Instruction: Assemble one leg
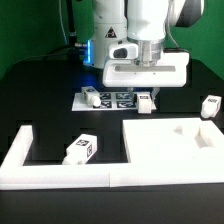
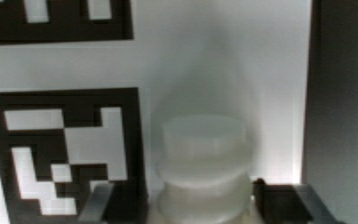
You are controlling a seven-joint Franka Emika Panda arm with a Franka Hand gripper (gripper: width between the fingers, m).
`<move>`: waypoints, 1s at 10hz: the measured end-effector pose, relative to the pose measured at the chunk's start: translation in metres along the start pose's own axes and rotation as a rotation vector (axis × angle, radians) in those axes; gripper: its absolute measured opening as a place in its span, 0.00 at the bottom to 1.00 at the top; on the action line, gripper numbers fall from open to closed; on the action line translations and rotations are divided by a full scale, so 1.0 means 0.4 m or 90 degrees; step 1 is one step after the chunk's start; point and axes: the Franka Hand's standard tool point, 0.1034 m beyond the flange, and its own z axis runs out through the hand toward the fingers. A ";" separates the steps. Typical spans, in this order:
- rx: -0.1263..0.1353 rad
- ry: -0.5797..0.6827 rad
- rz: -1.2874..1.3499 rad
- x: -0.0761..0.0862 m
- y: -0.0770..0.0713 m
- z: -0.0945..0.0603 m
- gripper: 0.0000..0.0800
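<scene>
My gripper is down at the table's back, beside the marker board. In the wrist view the gripper has its dark pads pressed against both sides of a blurred white rounded leg. In the exterior view this leg lies between the fingers on the table. Other look-alike legs lie at the board's other end, at the exterior view's right and in front.
A large flat white panel with a raised rim lies at the front right of the exterior view. A white L-shaped wall runs along the front left. Large black-and-white tags on a flat white surface fill the wrist view beside the leg.
</scene>
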 end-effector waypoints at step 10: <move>0.082 -0.221 0.072 0.120 0.024 -0.067 0.81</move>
